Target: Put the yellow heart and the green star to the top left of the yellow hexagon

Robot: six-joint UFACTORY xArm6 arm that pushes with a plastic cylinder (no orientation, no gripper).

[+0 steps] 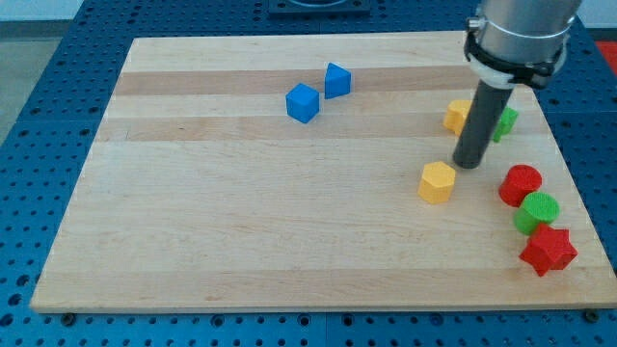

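The yellow hexagon (437,181) lies at the right of the wooden board. The yellow heart (457,116) lies above and to the right of it, partly hidden by my rod. The green star (505,121) sits just right of the rod, also partly hidden. My tip (468,165) rests on the board just up and right of the yellow hexagon, below the heart and the star, with a small gap to the hexagon.
Two blue blocks (302,102) (336,80) lie near the top middle. At the right edge a red round block (521,184), a green round block (536,212) and a red star (548,250) sit in a column. The board's right edge (569,173) is close.
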